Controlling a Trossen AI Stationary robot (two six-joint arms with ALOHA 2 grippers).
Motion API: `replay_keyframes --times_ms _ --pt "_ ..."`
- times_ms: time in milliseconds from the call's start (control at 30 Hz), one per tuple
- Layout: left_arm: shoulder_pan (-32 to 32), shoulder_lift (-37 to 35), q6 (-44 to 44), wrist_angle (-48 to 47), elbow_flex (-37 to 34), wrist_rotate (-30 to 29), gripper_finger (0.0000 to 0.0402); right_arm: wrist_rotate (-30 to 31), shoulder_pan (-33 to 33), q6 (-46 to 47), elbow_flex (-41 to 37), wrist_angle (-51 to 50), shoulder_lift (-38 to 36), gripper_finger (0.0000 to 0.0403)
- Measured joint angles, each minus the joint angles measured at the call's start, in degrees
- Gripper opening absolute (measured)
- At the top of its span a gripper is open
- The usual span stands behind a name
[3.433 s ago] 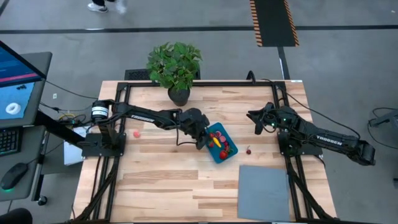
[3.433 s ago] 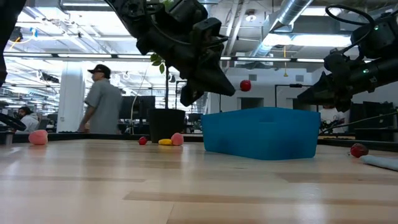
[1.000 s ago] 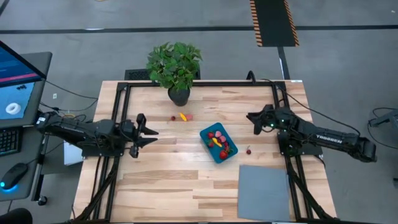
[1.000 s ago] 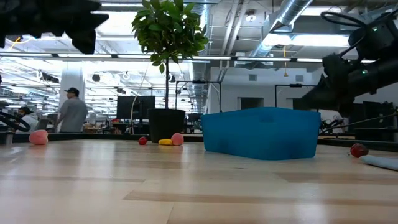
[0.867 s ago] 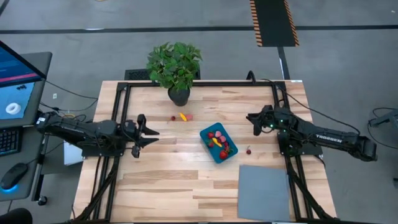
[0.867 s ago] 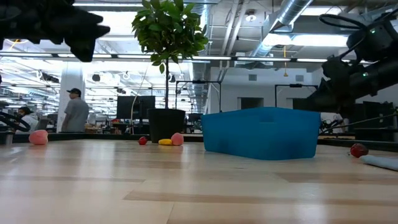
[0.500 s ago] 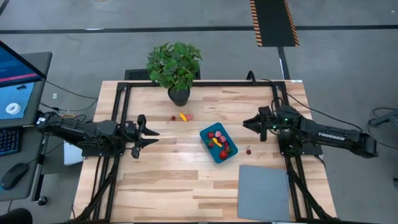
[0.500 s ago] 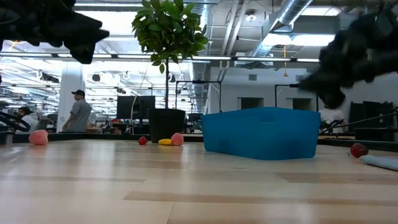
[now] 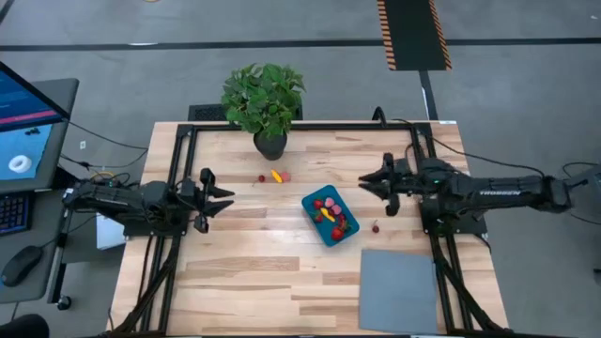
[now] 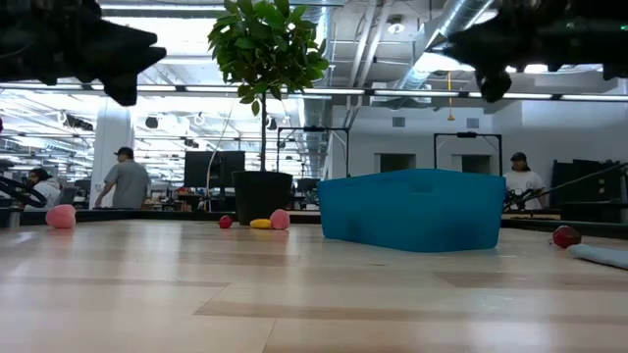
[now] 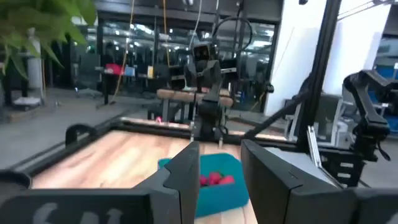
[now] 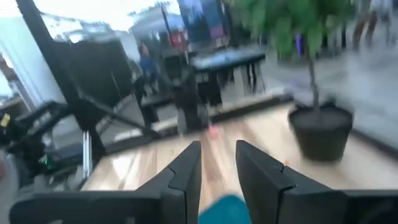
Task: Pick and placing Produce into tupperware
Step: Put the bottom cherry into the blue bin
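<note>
Right hand (image 9: 374, 184) now nearer tupperware (image 9: 330, 214), both apart.

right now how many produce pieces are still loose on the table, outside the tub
5, maybe more hidden: three in a row by the plant pot, a dark red one right of the tub, a pink one far left in the low view.

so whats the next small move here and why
Probably the right gripper should swing back and descend toward the loose red piece lying on the table just right of the tupperware. Its jaws stand open and empty, and it hovers nearest that piece. The left gripper waits, empty, at the table's left side. Three more pieces lie by the plant pot.
</note>
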Motion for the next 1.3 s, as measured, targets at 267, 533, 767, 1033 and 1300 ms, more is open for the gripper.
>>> replay_keyframes --times_ms 267,533,767,1033,1300 --pt "1.6 -2.3 1.7 -0.1 -0.1 -0.2 0.0107 7.7 5.1 5.2 9.6 -27.9 14.9 0.0123" --pt "1.9 -2.2 1.8 -2.9 -0.2 -0.6 0.0107 -0.4 11.5 12.5 23.8 -61.5 24.2 0.0123" --pt "1.9 -2.2 1.8 -4.1 -0.2 -0.3 0.0107 -0.2 18.8 13.1 27.8 -70.2 27.5 0.0137" --pt "1.9 -2.2 1.7 -4.4 -0.3 -0.2 0.0107 1.5 21.1 13.2 27.8 -71.4 36.0 0.0200" --pt "1.9 -2.2 -0.3 -5.4 -0.3 0.4 0.0107 5.7 21.1 10.3 27.8 -69.6 42.6 0.0207"
